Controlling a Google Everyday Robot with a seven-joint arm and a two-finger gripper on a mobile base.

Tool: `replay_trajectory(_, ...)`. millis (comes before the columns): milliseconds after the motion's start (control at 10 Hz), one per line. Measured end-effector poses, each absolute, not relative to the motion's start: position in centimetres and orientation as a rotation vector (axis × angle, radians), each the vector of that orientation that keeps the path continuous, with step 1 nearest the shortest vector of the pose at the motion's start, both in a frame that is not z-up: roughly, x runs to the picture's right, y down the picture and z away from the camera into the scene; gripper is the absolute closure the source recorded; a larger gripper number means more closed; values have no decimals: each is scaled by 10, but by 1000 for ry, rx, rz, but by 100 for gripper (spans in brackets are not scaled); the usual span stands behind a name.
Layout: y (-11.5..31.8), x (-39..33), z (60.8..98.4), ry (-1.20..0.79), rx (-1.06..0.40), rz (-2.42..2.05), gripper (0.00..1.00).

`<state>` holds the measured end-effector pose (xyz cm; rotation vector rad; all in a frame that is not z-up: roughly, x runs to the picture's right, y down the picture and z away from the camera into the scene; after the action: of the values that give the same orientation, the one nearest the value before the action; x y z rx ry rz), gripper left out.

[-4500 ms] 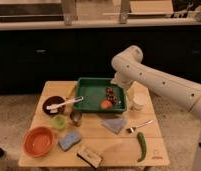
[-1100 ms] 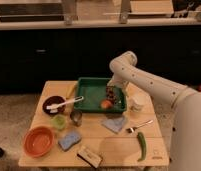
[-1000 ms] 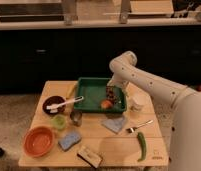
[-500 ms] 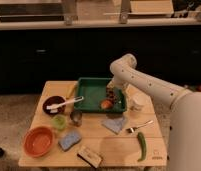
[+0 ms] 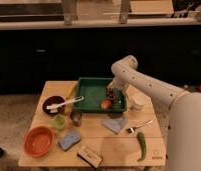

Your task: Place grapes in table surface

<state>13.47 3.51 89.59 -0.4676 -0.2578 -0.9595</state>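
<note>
Camera view: the white arm bends down from the upper right, and its hand (image 5: pixel 114 91) sits low in the right end of the green tray (image 5: pixel 90 89), at centre frame. I cannot tell whether the hand is wide, narrow or holding anything. The grapes (image 5: pixel 109 96) show only as a dark, lumpy patch right at the hand, with the smooth round orange fruit (image 5: pixel 106 104) just below them.

The step in hand looks like the grasp. The berries are soft and the bunch is uneven, so a gentle closure around its bulk suits best, and the lift should clear the tray's raised rim. The tan wooden surface (image 5: pixel 114 149) has bare room at lower centre, between the rumpled grey cloth (image 5: pixel 115 124) and the curved green pepper (image 5: pixel 141 145).
</note>
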Motion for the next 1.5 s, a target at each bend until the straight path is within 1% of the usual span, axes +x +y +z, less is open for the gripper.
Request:
replay_trajectory(700, 45, 136, 907, -304, -457, -960, 20)
replay_trajectory(1100, 31, 132, 897, -345, -402, -1001, 20)
replay_trajectory(1500, 22, 113, 898, -368, -381, -1059, 20)
